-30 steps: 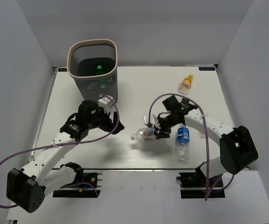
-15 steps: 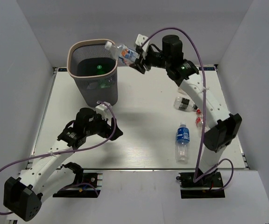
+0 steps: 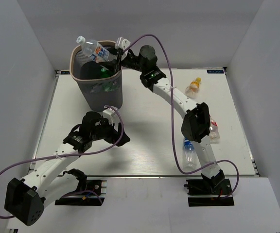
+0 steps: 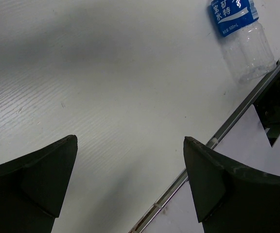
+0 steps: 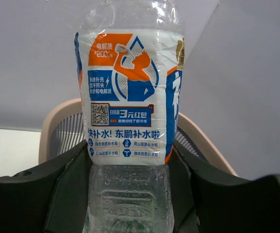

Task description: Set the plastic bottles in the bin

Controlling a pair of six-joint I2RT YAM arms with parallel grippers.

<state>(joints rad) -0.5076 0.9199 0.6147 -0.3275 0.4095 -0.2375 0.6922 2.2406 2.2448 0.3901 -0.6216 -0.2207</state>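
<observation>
A second earlier the right gripper (image 3: 112, 54) sat low over the middle of the white table (image 3: 145, 145), clamped on the clear plastic bottle with the white, orange and blue label (image 3: 93, 48), which lay on its side. The arm then rose and swung far left. Half a second earlier the bottle was at the right rim of the tall dark grey mesh bin (image 3: 103, 94) — now it hung over the bin's mouth, cap pointing up and left. A small clear bottle with red on it (image 3: 212, 130) came into view beside the arm. The left gripper (image 4: 130, 141) drew back slightly toward the near edge.
</observation>
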